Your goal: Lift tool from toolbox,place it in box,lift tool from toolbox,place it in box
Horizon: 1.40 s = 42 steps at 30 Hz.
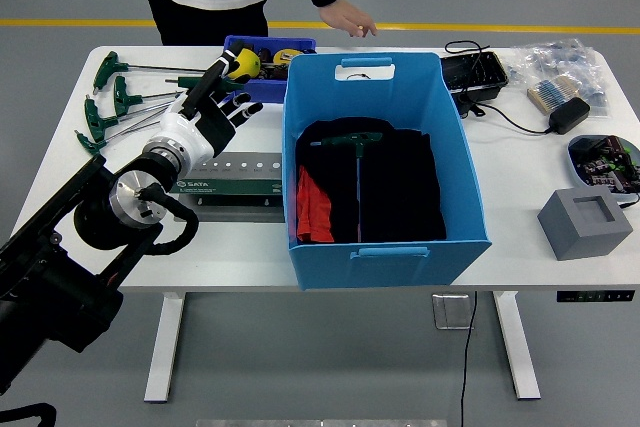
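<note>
A large blue box (380, 247) stands mid-table, holding black and red cloth and one green T-handle tool (352, 142). Several green T-handle tools (110, 107) lie at the table's far left. A green tool holder (228, 179) lies left of the box. My left hand (212, 105) hovers above the holder's far side with fingers spread, holding nothing, just right of the loose tools and near the small blue bin (262, 75). A person stands at the far side, one hand (348, 17) above the table's far edge.
The small blue bin holds a yellow ball (243, 63) and tape. A black tray (474, 75), cable and adapter (566, 115), bagged parts (560, 72), a grey block (585, 223) and a round dish (606, 159) lie right of the box.
</note>
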### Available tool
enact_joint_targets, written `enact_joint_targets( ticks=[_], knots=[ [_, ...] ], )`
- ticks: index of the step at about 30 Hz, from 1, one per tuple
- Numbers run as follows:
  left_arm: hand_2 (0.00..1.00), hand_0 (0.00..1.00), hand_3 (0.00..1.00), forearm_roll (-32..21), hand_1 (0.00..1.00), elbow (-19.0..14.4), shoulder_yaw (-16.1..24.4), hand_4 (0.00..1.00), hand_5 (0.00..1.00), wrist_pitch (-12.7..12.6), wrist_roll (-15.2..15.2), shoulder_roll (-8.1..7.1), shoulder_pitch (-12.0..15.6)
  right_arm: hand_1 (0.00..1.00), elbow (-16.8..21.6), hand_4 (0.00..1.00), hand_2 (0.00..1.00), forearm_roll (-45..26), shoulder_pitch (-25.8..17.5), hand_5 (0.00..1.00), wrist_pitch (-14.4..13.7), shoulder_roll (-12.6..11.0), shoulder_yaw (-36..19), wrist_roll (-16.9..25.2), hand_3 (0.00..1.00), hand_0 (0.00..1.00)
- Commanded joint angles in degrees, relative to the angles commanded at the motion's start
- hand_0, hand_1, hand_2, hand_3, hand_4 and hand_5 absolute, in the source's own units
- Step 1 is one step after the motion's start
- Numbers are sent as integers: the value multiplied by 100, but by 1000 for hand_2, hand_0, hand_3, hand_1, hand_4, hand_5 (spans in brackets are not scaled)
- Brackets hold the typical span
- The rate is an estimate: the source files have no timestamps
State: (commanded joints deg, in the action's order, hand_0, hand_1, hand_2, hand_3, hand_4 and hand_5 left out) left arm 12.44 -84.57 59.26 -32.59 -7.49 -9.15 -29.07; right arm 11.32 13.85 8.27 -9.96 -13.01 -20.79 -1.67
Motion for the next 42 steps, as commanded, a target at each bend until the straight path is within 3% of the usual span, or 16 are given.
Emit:
enact_joint_targets(
  ticks=[5, 6, 9, 13, 15, 18, 22, 28, 30, 34, 36, 41, 42],
  knots=[
    [226, 181, 286, 6, 134, -92, -107, 764, 200, 79, -63, 60, -100, 665, 1, 770, 721, -36, 26, 694, 3, -11, 26, 9, 570, 682],
    [201, 173, 289, 26, 116, -104, -158, 773, 111, 133, -99, 81, -138, 665, 1, 771, 721, -38, 33, 695, 3, -15, 25, 9, 570, 682],
    [201, 173, 289, 70, 116, -91, -309, 773, 111, 212, -149, 131, -231, 665, 2, 771, 721, -52, 48, 695, 4, -24, 39, 14, 570, 682],
    [190, 173, 285, 288, 116, -20, -623, 761, 108, 512, -354, 210, -371, 665, 3, 771, 720, -64, 58, 695, 2, -31, 45, 17, 570, 682],
    [190, 173, 285, 591, 116, 93, -862, 761, 108, 788, -542, 243, -480, 665, 3, 771, 720, -73, 63, 695, 0, -35, 52, 19, 570, 682],
    [186, 174, 283, 1221, 120, 437, -1292, 750, 116, 1208, -909, 308, -719, 665, 6, 772, 720, -43, 77, 697, 0, -45, 42, 12, 570, 682],
    [186, 174, 283, 2151, 120, 843, -1807, 750, 116, 1537, -1172, 452, -958, 665, 8, 772, 720, -52, 94, 697, -6, -53, 44, 12, 570, 682],
    [182, 185, 282, 3547, 123, 1303, -2469, 738, 110, 1967, -1251, 689, -1397, 667, 9, 773, 721, -58, 124, 697, -21, -60, 42, 9, 572, 687],
    [203, 206, 301, 4062, 137, 1602, -2667, 733, 97, 2130, -1172, 783, -1556, 668, 11, 771, 720, -32, 134, 696, -22, -64, 32, 0, 569, 688],
    [203, 206, 301, 4973, 137, 2236, -2874, 733, 97, 2146, -1141, 915, -1736, 668, 14, 771, 720, -40, 153, 696, -25, -67, 47, 0, 569, 688],
    [226, 212, 345, 5458, 143, 2489, -2980, 742, 104, 2163, -1123, 915, -1791, 668, 14, 773, 720, -59, 152, 696, -24, -69, 57, 4, 570, 687],
    [226, 212, 345, 6687, 143, 3035, -3173, 742, 104, 2116, -979, 915, -1889, 668, 17, 773, 720, -35, 172, 696, -21, -76, 62, 0, 570, 687],
    [252, 230, 401, 6910, 152, 3113, -3165, 755, 117, 2075, -978, 915, -1893, 667, 18, 773, 720, -31, 176, 696, -20, -77, 66, 1, 570, 688]
  ],
)
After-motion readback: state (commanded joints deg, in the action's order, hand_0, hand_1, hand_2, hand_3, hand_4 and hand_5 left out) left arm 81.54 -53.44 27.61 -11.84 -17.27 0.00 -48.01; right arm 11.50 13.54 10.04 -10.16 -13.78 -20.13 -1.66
